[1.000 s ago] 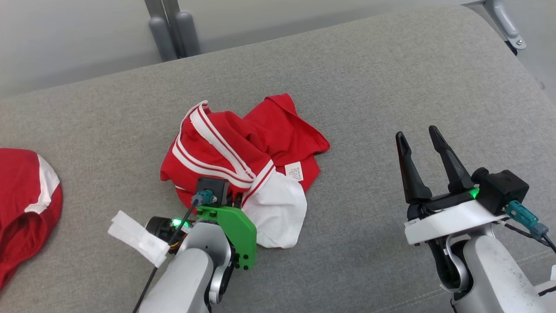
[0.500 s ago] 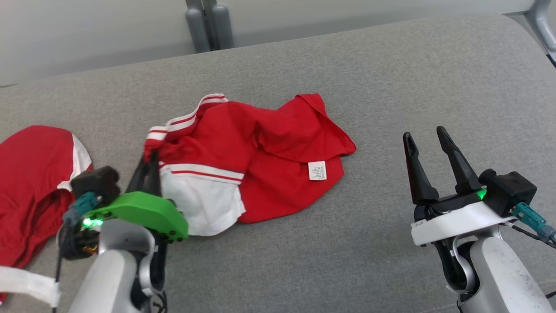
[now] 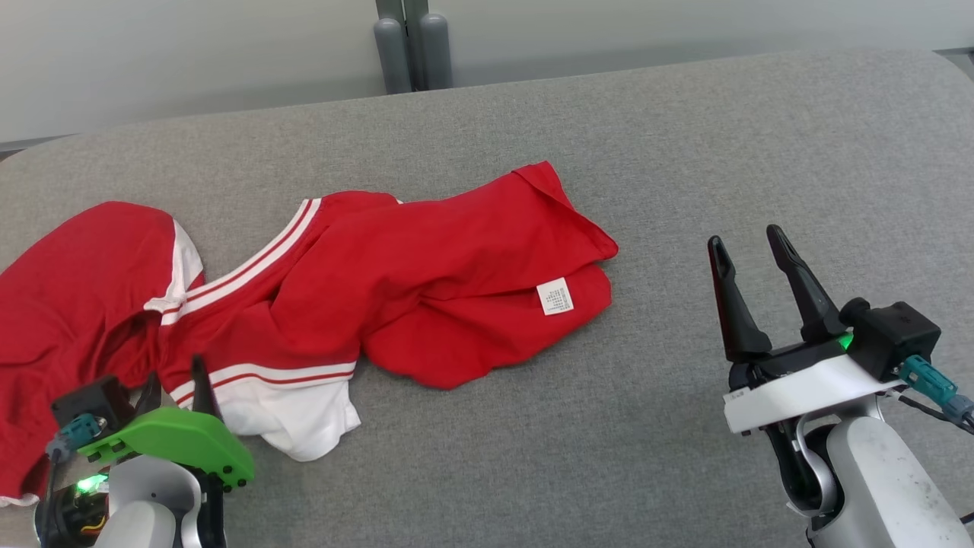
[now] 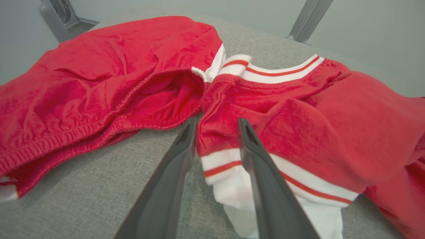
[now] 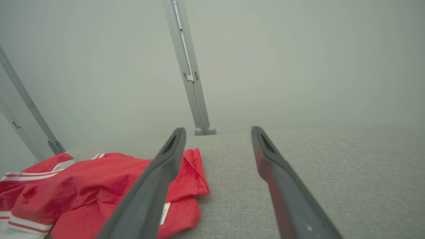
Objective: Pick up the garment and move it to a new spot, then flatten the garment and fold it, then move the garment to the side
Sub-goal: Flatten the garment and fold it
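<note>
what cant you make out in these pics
- Care label print: too small in head view, partly behind a right gripper finger in right wrist view.
- Second red garment: cut off by head view's left edge.
- Left gripper: left wrist view leaves unclear whether the garment between its open fingers touches them.

Soft, fuzzy red cloth on the garment [image 3: 426, 281], ribbed white trim. Coarse matt grey weave across the cushion [image 3: 685, 152]. Matt dark plastic on the right end effector [image 3: 743, 236], smooth green plastic bracket [image 3: 175, 449].
</note>
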Controlling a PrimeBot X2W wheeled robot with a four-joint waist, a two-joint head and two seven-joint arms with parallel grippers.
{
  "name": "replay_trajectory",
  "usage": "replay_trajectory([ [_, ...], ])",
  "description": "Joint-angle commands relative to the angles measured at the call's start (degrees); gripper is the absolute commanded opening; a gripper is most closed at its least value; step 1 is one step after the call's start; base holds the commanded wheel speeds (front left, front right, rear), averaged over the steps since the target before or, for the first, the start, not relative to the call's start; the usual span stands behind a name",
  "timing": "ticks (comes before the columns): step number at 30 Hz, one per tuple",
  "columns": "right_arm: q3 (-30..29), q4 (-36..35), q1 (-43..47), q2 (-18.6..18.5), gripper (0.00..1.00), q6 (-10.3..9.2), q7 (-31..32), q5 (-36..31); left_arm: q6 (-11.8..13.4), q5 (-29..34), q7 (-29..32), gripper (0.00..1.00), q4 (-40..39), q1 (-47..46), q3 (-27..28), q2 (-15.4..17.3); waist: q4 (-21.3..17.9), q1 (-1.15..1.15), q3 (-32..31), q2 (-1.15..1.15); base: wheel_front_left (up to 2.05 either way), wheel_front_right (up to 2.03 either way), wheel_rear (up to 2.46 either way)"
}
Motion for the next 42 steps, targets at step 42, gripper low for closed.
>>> replay_trajectory([
  [42,-0.8,-0.6,0.6,-0.8,1.0,0.03,-0.2,0.3,-2.3,-1.4,14.2,1.0,-18.5,12.8,-3.9,11.6,-1.4,0.0,0.7,0.0,0.0,0.0,0.0],
])
